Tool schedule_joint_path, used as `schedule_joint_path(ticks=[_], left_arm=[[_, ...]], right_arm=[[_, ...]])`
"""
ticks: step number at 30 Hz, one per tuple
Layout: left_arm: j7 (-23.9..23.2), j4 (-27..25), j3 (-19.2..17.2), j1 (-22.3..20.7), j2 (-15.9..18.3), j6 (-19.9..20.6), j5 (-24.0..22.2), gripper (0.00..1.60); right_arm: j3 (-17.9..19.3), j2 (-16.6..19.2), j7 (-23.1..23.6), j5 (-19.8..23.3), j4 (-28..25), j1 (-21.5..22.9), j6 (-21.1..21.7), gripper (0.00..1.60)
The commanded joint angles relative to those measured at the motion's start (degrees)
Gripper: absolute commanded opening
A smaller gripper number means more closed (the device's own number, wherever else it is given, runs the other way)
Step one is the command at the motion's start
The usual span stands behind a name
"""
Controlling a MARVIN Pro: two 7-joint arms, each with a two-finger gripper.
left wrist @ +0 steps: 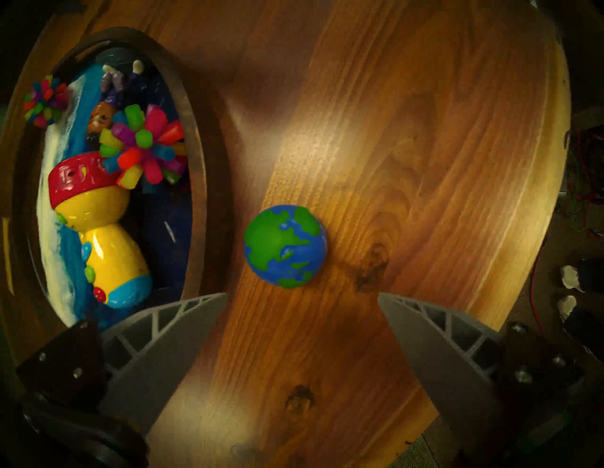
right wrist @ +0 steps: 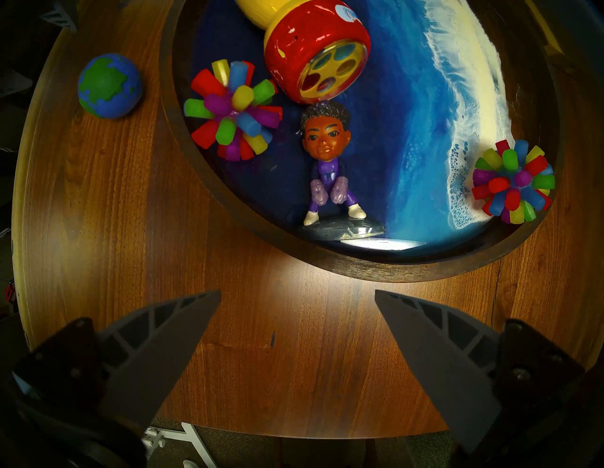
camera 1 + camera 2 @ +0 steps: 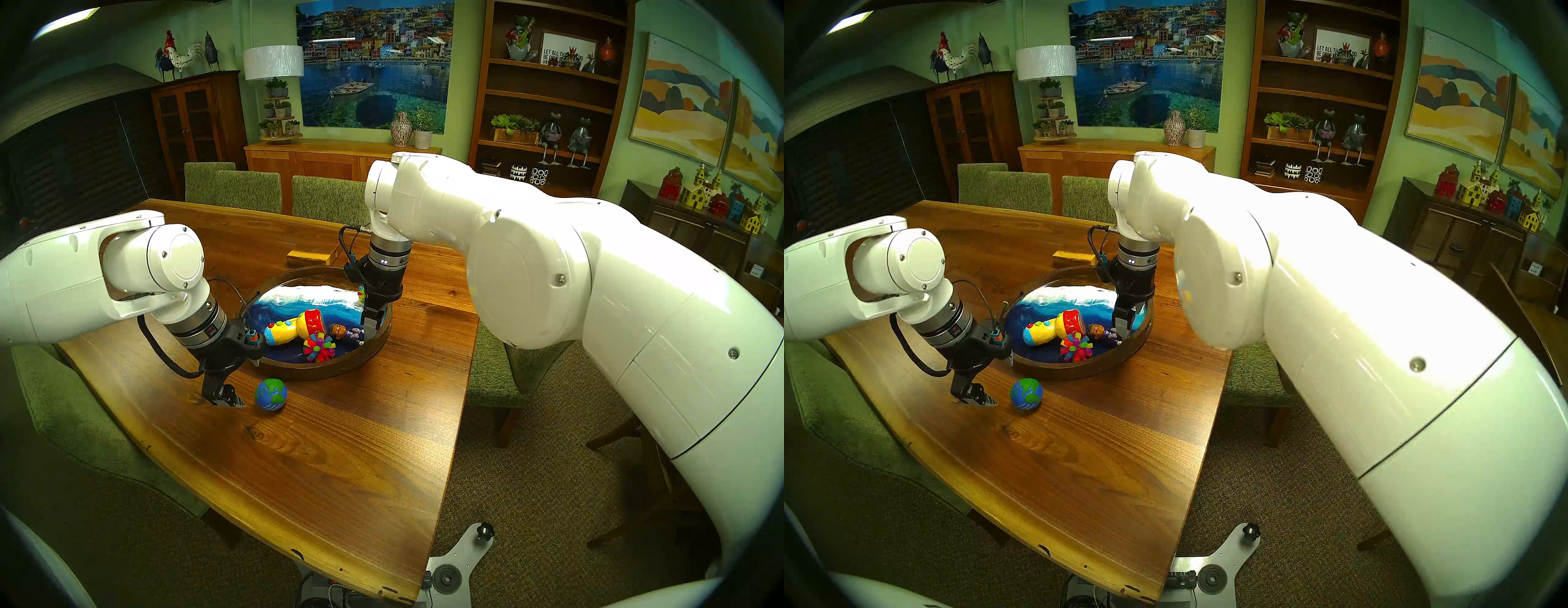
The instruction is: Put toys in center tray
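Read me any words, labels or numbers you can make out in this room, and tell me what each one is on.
"LET ALL TH… DO" on the framed sign on the bookshelf; the rest is hidden or too small.
Pale print on the globe ball: too small to read.
Sticker on the flashlight toy: blurred.

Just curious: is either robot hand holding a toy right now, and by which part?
Nothing is held. Both end effectors, left and right, are open and empty.

Legible: "LET ALL TH… DO", dark capitals on a white framed sign (image 3: 567, 47) standing on the bookcase (image 3: 551, 91), top shelf. Lower lines partly hidden behind a figurine, unreadable. Faint print on the globe ball (image 3: 270, 394), too small to read.
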Motion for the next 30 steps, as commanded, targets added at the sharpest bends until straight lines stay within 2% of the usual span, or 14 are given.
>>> schedule_joint_path(ticks=[1,14,30], left_arm=[[5.83,-1.60,-0.94,0.43,0.69,4.87,0.21,1.60],[6.24,4.77,-2.18,2.03,-4.92,4.99,-6.20,1.60],[4.94,14.27,-2.37,5.04,-13.03,1.81,-11.92,1.60]], right_arm=[[-0.30,0.15,3.91,-0.48,1.54,2.47,-0.07,1.60],[-0.10,0.13,4.00,-1.00,1.73,2.37,-0.07,1.60],[0.10,0.14,4.05,-1.33,1.82,2.32,-0.07,1.60]])
